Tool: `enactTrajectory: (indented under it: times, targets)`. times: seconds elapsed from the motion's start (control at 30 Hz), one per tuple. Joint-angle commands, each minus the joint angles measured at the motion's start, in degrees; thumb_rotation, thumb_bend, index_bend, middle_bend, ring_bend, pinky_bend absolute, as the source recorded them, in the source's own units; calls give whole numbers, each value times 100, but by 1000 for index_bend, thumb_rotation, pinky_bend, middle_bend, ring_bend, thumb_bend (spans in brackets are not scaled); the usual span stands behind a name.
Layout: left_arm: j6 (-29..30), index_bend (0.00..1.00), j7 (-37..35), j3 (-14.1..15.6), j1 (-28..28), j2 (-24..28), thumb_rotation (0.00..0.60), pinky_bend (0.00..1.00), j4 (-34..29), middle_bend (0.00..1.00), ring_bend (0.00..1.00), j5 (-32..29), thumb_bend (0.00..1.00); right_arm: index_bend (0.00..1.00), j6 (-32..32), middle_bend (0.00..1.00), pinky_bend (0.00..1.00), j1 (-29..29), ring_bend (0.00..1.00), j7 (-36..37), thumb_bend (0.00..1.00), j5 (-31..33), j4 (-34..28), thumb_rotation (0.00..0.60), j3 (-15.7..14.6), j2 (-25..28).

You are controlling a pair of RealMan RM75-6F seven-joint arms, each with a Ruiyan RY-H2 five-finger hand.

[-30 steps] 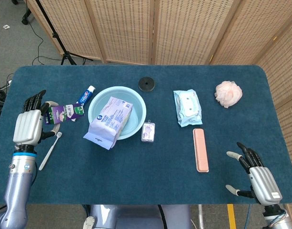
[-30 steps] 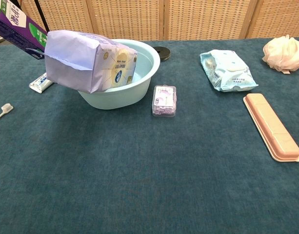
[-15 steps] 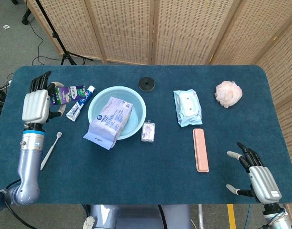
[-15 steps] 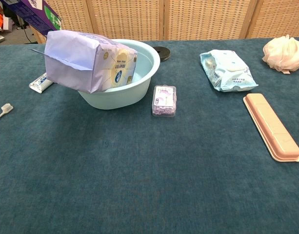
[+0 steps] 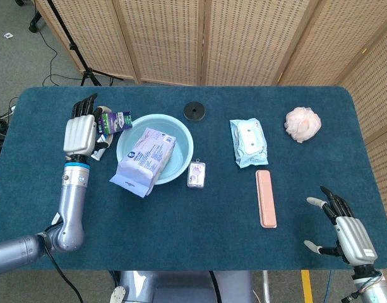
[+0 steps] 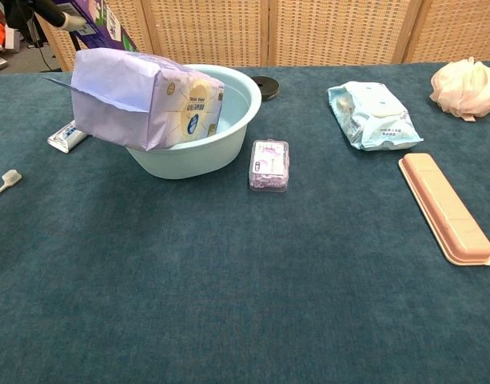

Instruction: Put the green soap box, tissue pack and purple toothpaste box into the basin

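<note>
- Head view: the purple toothpaste box [image 5: 113, 120] is gripped in the left hand [image 5: 80, 131], held just left of the basin [image 5: 184, 144] rim. The tissue pack [image 5: 145, 160] is propped in the basin, one end hanging over the near-left rim. The right hand [image 5: 345, 228] is seen at the near right edge, fingers spread, nothing held.
- Chest view: the toothpaste box [image 6: 109, 19] is seen at top left above the tissue pack [image 6: 141, 96]; the clamped fingers [image 6: 59, 16] are partly cropped.

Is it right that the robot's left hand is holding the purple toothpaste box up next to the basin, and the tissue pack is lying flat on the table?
Not quite. The left hand does hold the purple toothpaste box beside the basin, but the tissue pack isn't flat on the table. The head view shows it tilted in the basin, one end sticking out over the rim.
</note>
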Motion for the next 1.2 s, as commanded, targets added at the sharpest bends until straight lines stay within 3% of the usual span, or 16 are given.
enactTrajectory:
  times: [0.03,0.57,1.03,1.13,1.2]
  targets:
    - [-6,893,-107,4,-119,-217,600,64,196,93,2,106,506,194,-11,0,15,5,0,14,105,25,18,600,12,-1]
    - [164,895,-443,-225,-383,-579,600,64,419,93,2,552,499,194,-54,0,16,20,0,96,105,134,98,600,61,-10]
    - [101,893,-283,266,-140,-638,600,64,206,92,4,550,473,194,30,0,16,-17,0,89,105,86,60,600,72,22]
    - [-9,806,-159,422,-85,-559,600,64,172,86,4,530,431,194,41,0,16,-23,0,75,105,61,49,600,67,26]
    - [-108,664,-115,494,-54,-486,600,64,123,46,2,499,395,194,48,0,16,-27,0,61,105,47,41,600,63,23]
